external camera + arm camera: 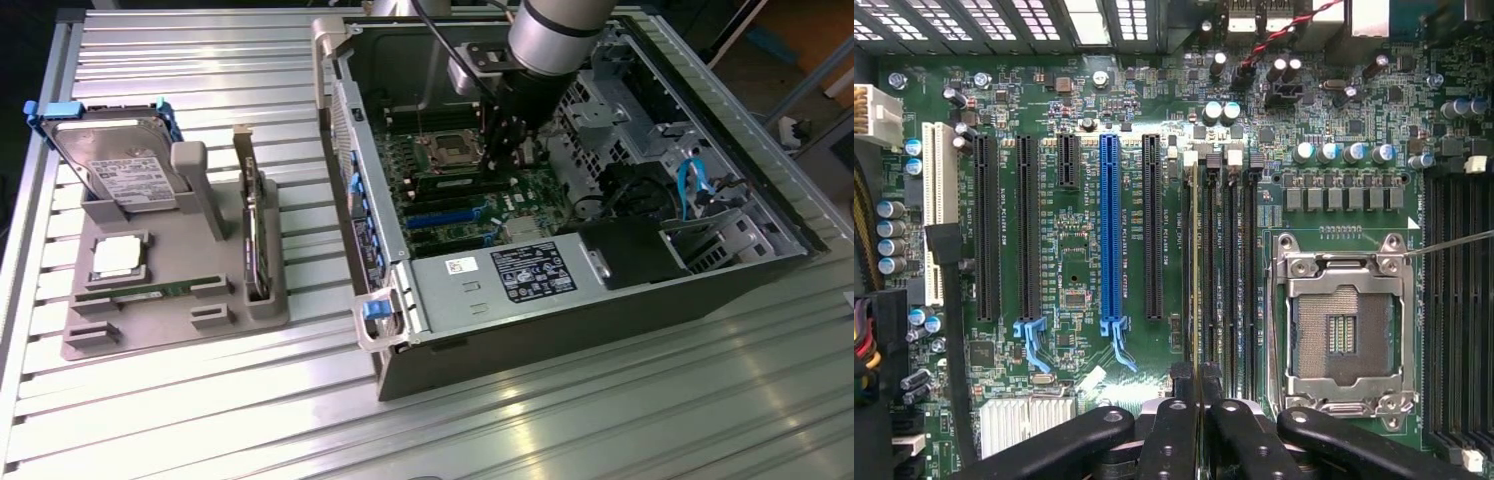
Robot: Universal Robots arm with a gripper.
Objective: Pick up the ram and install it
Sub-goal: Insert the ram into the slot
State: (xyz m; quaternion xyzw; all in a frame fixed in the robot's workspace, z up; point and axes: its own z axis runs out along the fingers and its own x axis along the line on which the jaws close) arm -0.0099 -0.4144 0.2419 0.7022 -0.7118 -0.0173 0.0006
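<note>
Shiny ribbed metal table (601,410)

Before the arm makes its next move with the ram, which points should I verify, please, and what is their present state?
1. Gripper shut: ok.
2. Gripper over the memory slots, apart from the empty processor socket: ok.
3. Ram, seen edge-on below the fingertips, lined up with its slot: ok.
4. Ram fully seated: cannot tell.
5. Slot latches closed: cannot tell.
6. Second green stick resting in the gray fixture: ok.
</note>
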